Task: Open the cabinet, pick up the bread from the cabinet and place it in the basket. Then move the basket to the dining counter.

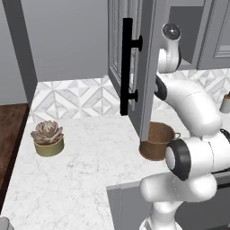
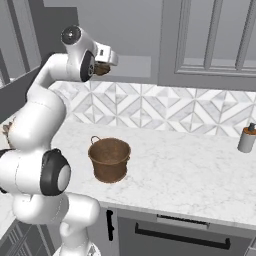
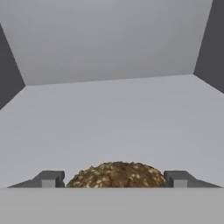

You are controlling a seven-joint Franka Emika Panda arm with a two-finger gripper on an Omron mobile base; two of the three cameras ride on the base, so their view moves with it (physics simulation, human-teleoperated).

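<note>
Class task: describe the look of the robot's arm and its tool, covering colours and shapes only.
The arm is glossy white, built of thick rounded segments joined by dark grey ringed joints, with round caps at the joints. The tool ends in two small dark grey, blocky fingertips. No cables or markings show.

A succulent (image 1: 46, 131) with pinkish-grey leaves is set in an olive-green pot (image 1: 50, 147) on the white marble tabletop (image 1: 85, 166), near its left end. Behind it, a diamond-patterned tile backsplash (image 2: 165, 111) is seen running along the wall. A small grey bottle with a dark cap (image 2: 246, 138) is stood upright at the far right of the tabletop, close to the backsplash. A dark wooden surface (image 1: 10, 134) is seen adjoining the tabletop's left edge. Below the front edge, a grey drawer front with a black bar handle (image 2: 180, 237) is visible.
</note>
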